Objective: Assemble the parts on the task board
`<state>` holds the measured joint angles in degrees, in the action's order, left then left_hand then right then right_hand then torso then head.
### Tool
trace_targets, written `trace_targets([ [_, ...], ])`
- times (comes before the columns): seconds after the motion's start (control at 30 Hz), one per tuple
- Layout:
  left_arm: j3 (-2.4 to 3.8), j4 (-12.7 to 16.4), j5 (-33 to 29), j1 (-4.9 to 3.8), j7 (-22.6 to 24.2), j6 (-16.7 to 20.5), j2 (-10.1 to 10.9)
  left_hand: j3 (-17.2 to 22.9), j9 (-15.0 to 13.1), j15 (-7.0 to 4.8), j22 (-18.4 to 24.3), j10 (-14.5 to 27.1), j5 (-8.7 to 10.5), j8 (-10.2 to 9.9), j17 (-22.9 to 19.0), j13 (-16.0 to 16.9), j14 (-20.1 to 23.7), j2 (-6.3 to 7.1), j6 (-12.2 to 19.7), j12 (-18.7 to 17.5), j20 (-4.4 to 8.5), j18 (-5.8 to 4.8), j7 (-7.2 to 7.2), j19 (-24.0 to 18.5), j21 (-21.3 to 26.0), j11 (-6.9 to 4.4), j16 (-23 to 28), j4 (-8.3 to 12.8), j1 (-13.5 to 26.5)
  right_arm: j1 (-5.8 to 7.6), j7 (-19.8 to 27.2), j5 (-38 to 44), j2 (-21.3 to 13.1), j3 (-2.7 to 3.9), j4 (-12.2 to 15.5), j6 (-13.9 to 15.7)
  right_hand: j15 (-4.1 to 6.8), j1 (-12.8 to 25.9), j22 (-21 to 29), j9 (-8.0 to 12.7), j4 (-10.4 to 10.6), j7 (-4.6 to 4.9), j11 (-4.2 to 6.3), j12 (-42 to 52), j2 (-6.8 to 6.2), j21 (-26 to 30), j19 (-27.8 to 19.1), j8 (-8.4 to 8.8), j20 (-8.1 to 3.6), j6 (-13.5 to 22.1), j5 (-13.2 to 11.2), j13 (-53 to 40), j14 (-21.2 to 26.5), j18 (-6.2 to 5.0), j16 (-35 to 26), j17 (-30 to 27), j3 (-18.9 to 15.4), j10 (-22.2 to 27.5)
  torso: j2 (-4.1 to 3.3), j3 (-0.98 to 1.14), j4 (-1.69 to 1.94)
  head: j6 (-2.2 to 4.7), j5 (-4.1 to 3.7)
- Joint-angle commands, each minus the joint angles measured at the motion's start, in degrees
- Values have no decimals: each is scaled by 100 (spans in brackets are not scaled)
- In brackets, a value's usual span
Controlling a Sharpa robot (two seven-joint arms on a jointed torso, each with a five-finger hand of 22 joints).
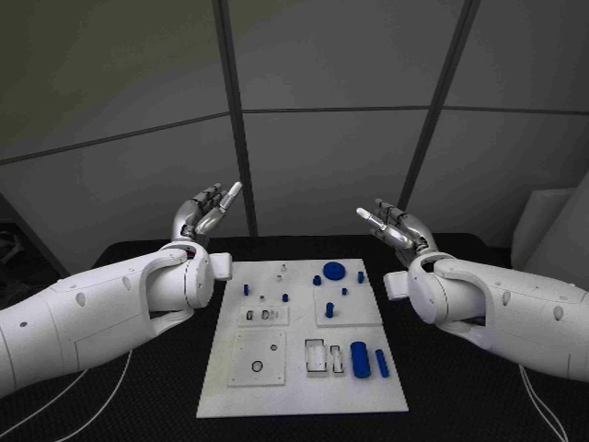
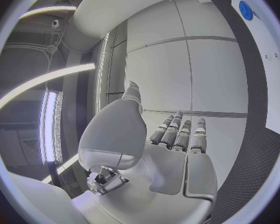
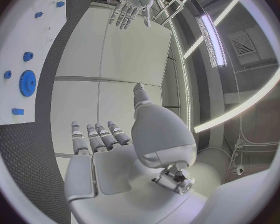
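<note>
**Hands raised, board untouched**

The left hand (image 1: 204, 214) is hovering above the tabletop (image 1: 135, 387), fingers (image 1: 220, 195) spread and holding nothing. The task board (image 1: 301, 391) is lying between the arms, its blue parts (image 1: 360, 359) unassembled. The right hand (image 1: 398, 228) is mirroring it, likewise empty, probably keeping clear before reaching.

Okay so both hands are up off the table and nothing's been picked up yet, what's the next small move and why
Probably lower the right hand toward the blue parts at the board's near right, such as the blue cylinder. Both it and the left hand are raised, open and holding nothing, beyond the task board, and the parts lie loose on it, nearer the right arm.
</note>
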<state>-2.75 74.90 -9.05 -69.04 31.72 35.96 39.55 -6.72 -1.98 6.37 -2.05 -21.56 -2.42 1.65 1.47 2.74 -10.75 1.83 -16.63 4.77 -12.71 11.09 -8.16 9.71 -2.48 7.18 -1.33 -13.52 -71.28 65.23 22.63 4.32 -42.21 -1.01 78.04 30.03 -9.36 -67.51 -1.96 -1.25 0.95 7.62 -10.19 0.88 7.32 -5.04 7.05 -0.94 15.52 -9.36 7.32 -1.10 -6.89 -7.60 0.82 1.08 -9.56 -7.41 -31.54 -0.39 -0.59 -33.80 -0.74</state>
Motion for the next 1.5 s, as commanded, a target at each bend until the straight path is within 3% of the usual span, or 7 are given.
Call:
trace_targets([
  [0.03, -5, -54, -350, -34, 308, -440, -23, -34, -15, 40, -26, -126, -37, 45, 17, 20, -104, -21, -113, 72, -94, -67, -153, 59, -55, 45, -29, -76, -276, 95, -464, 487, 48, -14, -198, -1120, -205, -805, -115, -52, -536, 701, -245, 92, 11, -333, 375, -98, 125, -437, 365, -58, -889, -177, 232, 111, 116, -495, 0, -1, 0, -1, 0],
  [0.27, -5, -54, -350, -34, 308, -440, -23, -69, -55, 215, -106, -541, -35, 103, 62, 68, -520, -152, -429, 286, -239, -76, -320, 363, -215, 223, -95, 0, -387, 173, -604, 607, 86, -29, -373, -1439, -332, -1428, -624, -289, -1369, 836, -390, 560, 13, -1737, 2525, -577, 104, -2573, 554, -270, -3537, -67, 1037, 340, 410, -2922, 0, -1, 0, -1, 0],
  [0.3, -6, -124, -351, -33, 271, -663, 23, -70, -78, 277, -140, -763, -59, 142, 86, 94, -729, -187, -602, 382, -294, -74, -374, 505, -282, 287, -139, 46, -437, 176, -480, 2154, -39, -24, -423, -559, -277, -1472, -662, -326, -1464, 788, -340, 634, 15, -1846, 2726, -664, 85, -2953, 574, -294, -3737, -108, 1095, 341, 451, -3337, -3, -19, -2, -128, 31],
  [0.4, -7, -109, -347, -33, 263, -724, 77, -108, -166, 433, -368, -1530, -64, 308, 169, 161, -1573, -265, -1292, 699, -404, -95, -527, 1465, -728, 463, -313, 223, -580, 177, -546, 2709, -33, -23, -471, -430, -90, -1541, -771, -396, -1682, 640, -180, 773, 13, -2146, 3234, -847, 28, -3827, 627, -323, -4243, -255, 1228, 341, 537, -4180, -9, -22, -8, -143, 47],
  [0.63, -7, 46, -142, -36, 226, -824, 254, -210, -419, 385, -710, -2648, -286, 811, 339, 170, -3905, -409, -3143, 1107, -352, -73, -570, 3098, -1583, 449, -843, 656, -851, 186, -743, 3872, -12, -18, -514, -344, 208, -1597, -1068, -338, -1760, 446, 39, 722, -86, -2805, 3865, -822, -258, -4338, 726, -267, -5062, -276, 1315, 307, 667, -4883, -78, -23, -7, -171, 49],
  [1.03, -7, 746, 327, -61, 2, -1054, 713, -396, -397, 95, -793, -3401, -1014, 704, 352, 85, -4964, -513, -3661, 1026, -82, -62, -405, 3845, -2009, 225, -942, 1230, -1185, 373, -1550, 5935, 84, -6, -489, -816, 716, -1424, -1968, -310, -1770, 193, 365, 370, -326, -4443, 4246, -652, -715, -5043, 1182, -263, -6666, -296, 1542, 502, 1067, -5841, -319, 1, 40, -122, 28],
  [1.5, 3, 2067, 440, -64, -81, -1197, 1436, -466, -369, 102, -780, -3398, -1054, 622, 327, 81, -4980, -512, -3693, 900, -76, -70, -413, 3870, -2033, 237, -846, 1368, -1242, 655, -2436, 7791, 394, 2, -481, -1503, 999, -997, -3229, -305, -1763, 88, 543, 255, -681, -5878, 5413, -304, -1006, -5245, 1223, -267, -7940, -184, 2623, 1508, 1893, -6083, -802, -13, 143, 44, -77],
])
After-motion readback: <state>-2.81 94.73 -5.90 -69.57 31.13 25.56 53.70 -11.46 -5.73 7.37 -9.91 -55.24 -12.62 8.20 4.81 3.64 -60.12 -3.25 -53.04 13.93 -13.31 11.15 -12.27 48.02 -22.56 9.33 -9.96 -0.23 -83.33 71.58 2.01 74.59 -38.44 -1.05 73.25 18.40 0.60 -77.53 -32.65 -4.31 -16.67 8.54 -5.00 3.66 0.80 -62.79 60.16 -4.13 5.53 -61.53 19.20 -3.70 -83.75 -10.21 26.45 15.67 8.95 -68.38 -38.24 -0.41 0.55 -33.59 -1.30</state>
